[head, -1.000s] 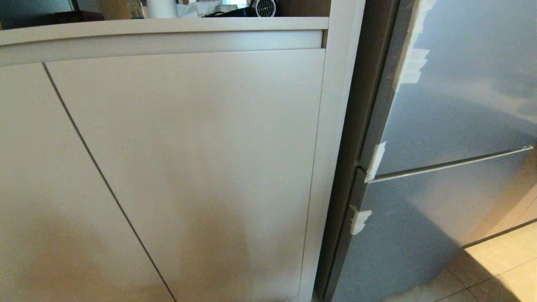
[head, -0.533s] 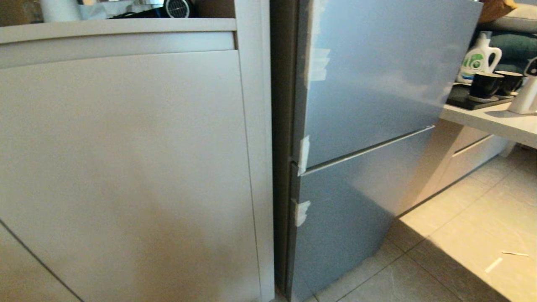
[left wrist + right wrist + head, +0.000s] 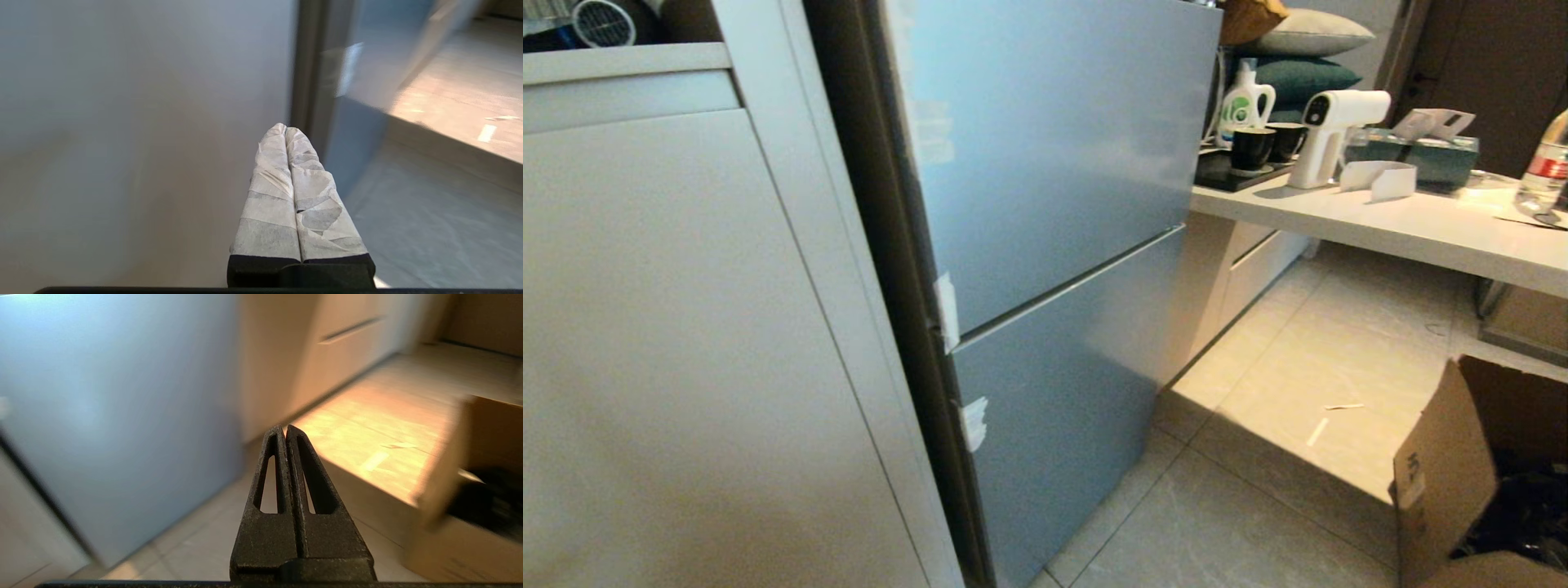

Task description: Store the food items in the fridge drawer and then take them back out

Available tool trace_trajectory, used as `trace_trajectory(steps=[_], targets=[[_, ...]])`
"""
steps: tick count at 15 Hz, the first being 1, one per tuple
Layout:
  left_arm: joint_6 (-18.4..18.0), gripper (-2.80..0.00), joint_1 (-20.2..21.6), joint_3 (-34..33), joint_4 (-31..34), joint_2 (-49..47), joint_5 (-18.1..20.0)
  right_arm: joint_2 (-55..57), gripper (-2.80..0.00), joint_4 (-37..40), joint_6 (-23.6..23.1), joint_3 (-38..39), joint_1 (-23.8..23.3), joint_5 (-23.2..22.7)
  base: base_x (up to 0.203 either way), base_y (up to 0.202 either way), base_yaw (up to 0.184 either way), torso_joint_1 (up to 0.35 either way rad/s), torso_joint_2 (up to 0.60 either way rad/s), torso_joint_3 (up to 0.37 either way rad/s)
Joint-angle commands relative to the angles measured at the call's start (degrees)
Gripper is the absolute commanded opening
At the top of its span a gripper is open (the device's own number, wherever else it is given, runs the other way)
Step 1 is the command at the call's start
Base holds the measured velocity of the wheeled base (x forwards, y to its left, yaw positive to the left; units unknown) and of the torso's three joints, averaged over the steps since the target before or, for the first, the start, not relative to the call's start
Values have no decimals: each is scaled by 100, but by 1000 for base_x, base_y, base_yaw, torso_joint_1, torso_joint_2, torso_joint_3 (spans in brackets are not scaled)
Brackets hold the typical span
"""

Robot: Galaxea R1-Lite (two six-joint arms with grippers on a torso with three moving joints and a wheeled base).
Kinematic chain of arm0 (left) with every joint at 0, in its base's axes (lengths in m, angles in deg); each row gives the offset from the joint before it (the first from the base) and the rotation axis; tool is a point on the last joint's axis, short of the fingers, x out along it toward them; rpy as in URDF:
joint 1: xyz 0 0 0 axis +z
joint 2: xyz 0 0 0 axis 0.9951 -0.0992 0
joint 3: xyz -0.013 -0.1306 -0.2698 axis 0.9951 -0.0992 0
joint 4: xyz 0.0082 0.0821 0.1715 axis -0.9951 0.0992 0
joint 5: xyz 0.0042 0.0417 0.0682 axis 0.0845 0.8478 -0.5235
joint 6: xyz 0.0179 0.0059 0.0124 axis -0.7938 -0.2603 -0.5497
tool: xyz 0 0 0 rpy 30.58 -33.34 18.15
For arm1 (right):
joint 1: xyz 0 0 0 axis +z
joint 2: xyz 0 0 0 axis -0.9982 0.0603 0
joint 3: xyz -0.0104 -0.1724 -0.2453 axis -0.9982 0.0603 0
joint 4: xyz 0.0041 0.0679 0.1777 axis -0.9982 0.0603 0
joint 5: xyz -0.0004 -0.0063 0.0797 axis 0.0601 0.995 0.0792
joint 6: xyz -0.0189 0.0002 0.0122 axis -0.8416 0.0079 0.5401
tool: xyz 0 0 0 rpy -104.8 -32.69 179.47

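You have both hands pressed together and empty: left hand (image 3: 285,130), right hand (image 3: 285,428); fridge (image 3: 1045,204) doors closed.

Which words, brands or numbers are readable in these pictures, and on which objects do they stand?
None can be read.
White detergent bottle: green label, text too small.
Clear water bottle: red label, text too small.
Cardboard box: small dark print on its side, too blurred.
Silver fridge: no writing, only white tape pieces.
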Motion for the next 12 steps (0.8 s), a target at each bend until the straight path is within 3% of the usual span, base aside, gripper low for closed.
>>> trace_trajectory(steps=[1,5,7,8,10,12], targets=[[1,-280,0,0,1,-9,-1,7,-280,-3,0,176,1,0,-3,4,-149,2,2,2],[-59,-280,0,1,9,-18,5,7,-280,-3,0,176,1,0,0,2,-41,1,3,1],[-551,-280,0,79,7,-14,35,7,-280,-3,0,176,1,0,0,0,0,0,0,0],[-511,-280,-1,384,9,-78,92,7,-280,-3,-6,176,1,0,0,0,0,0,0,0],[-126,-280,-33,1322,14,-697,516,7,-280,-3,-26,176,1,0,0,0,0,0,0,0],[332,-280,-228,2187,16,-1884,1362,7,-280,-3,-8,176,1,0,0,0,0,0,0,0]])
